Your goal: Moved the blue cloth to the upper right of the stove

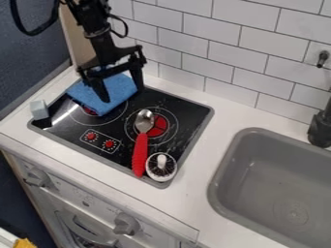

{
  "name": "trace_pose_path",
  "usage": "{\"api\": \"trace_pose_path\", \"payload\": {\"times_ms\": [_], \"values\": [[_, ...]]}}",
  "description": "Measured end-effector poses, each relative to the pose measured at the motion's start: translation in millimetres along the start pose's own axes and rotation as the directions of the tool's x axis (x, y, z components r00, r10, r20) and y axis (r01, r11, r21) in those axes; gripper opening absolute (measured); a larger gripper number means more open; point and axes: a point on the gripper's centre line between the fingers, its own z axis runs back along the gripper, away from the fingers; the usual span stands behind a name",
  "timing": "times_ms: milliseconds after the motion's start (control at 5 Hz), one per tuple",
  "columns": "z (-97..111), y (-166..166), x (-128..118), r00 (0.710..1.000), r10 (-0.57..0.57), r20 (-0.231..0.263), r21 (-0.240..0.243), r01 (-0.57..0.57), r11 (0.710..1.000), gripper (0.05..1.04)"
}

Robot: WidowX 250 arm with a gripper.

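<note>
one blue cloth [97,99], folded to a rough square, on the stove's [178,104] upper left corner, over part of the left burner ring. no clear long axis.

gripper [121,94] above it. fingers apart, nothing clamped: one over the middle of the cloth, the other by its right edge. cloth lies below and between them; contact cannot be told.

key relation: target corner is off to the right of cloth and fingers alike, along the stove's back edge. likely next: lower a little, close on the fabric, lift, carry right. task looks barely begun.

spoon [140,152] with red handle crosses the right burner, bowl end toward the back, just below the probable path; a trailing fold might catch it. round brush [161,167] beside the handle, well out of the way.

labels: two red dial marks [100,140] on the stove front, fine ticks around them. no words legible.
</note>
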Motion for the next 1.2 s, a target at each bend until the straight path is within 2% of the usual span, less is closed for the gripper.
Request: {"api": "trace_pose_path", "payload": {"times_ms": [200,400,600,1000,1200], "values": [[0,9,35,0.989,0.130,0.068,0.005,-0.131,0.991,1.001],[-10,16,60,0.965,0.228,0.132,0.026,-0.234,0.972,1.001],[-15,18,80,0.947,0.280,0.161,0.050,-0.291,0.956,1.001],[-28,33,100,0.918,0.324,0.227,0.133,-0.358,0.924,1.001],[-33,41,100,0.914,0.332,0.233,0.167,-0.374,0.912,1.001]]}}
